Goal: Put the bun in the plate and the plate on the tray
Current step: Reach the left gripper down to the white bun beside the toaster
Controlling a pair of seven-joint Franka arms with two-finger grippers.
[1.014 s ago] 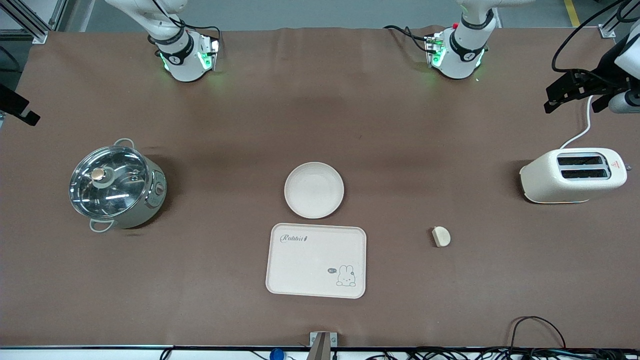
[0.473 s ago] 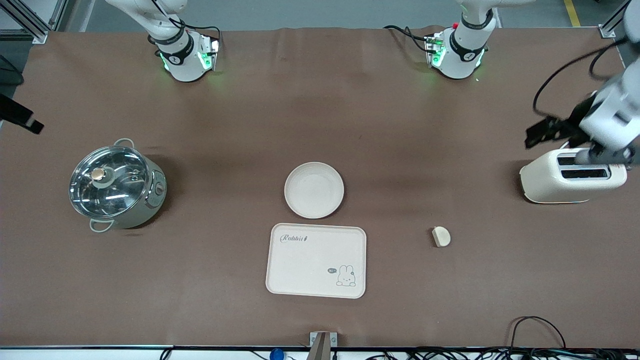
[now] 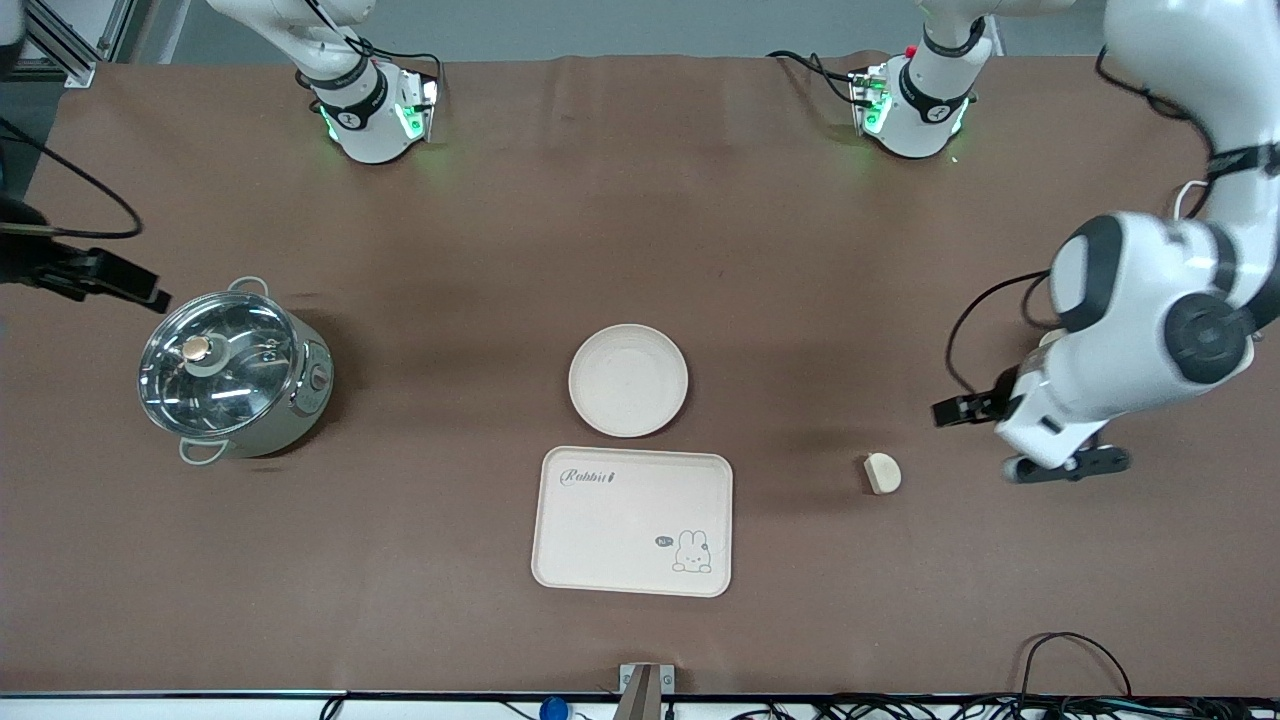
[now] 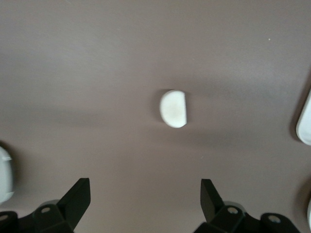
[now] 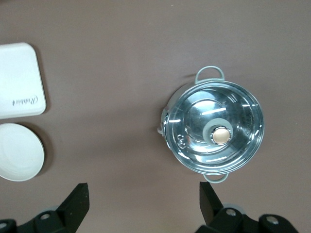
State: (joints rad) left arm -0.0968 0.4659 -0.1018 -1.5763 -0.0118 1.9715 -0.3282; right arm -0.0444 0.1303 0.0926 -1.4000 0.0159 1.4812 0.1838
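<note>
**Op A:** Front view first. I see the bun (image 3: 882,472) lying on the bare brown bench (image 3: 480,250), toward the left arm's end, well apart from the tray (image 3: 632,521) and the plate (image 3: 628,380). The plate sits on the bench just beside the tray's lettered edge, farther from the front camera than the tray. Neither touches the bun.

**Op B:** And the left pincer (image 3: 1065,465)?

**Op A:** It hangs over the bench close to the bun, offset toward the left arm's end of the bench, not above it. From here the arm's white body hides part of it, so I cannot judge its spread in this view.

**Op B:** Left wrist view?

**Op A:** There I see the left pincer (image 4: 146,199) spread wide, both dark fingertips (image 4: 77,196) in frame with bare bench between them. The bun (image 4: 173,108) lies ahead of the tips, clear of both, flat side upright. Nothing is gripped.

**Op B:** Right side?

**Op A:** In the front view, only a dark part of the right arm shows at the frame's edge, beside the steel pot (image 3: 232,372). In the right wrist view, the right pincer (image 5: 143,201) is also wide and holds nothing, high over the bench. I see the pot (image 5: 214,127) with its glass lid, plus a corner of the tray (image 5: 19,80) and part of the plate (image 5: 19,151) at the picture's edge.
</note>
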